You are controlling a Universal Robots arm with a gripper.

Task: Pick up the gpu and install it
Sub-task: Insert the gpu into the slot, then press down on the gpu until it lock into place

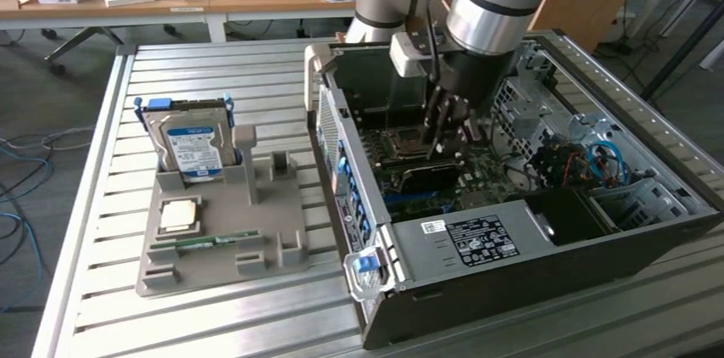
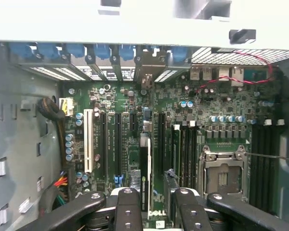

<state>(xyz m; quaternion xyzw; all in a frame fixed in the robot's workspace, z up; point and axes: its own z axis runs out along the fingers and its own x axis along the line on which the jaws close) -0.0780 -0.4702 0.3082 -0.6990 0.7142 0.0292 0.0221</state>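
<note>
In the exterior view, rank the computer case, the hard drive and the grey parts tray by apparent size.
1. computer case
2. grey parts tray
3. hard drive
The gaps are plain, though the case sits nearer the camera.

Even, diffuse daylight fills the room, with soft, faint shadows on the slatted surface (image 1: 102, 205) beside the computer case (image 1: 531, 256). The case's interior below the end effector (image 1: 443, 133) lies in shade. In the wrist view the case's upper wall (image 2: 144, 21) ahead of the end effector (image 2: 154, 207) is washed out to near white, while the motherboard (image 2: 183, 125) stays moderately lit and slightly soft; the nearest fingers (image 2: 127, 211) look fairly sharp.
</note>
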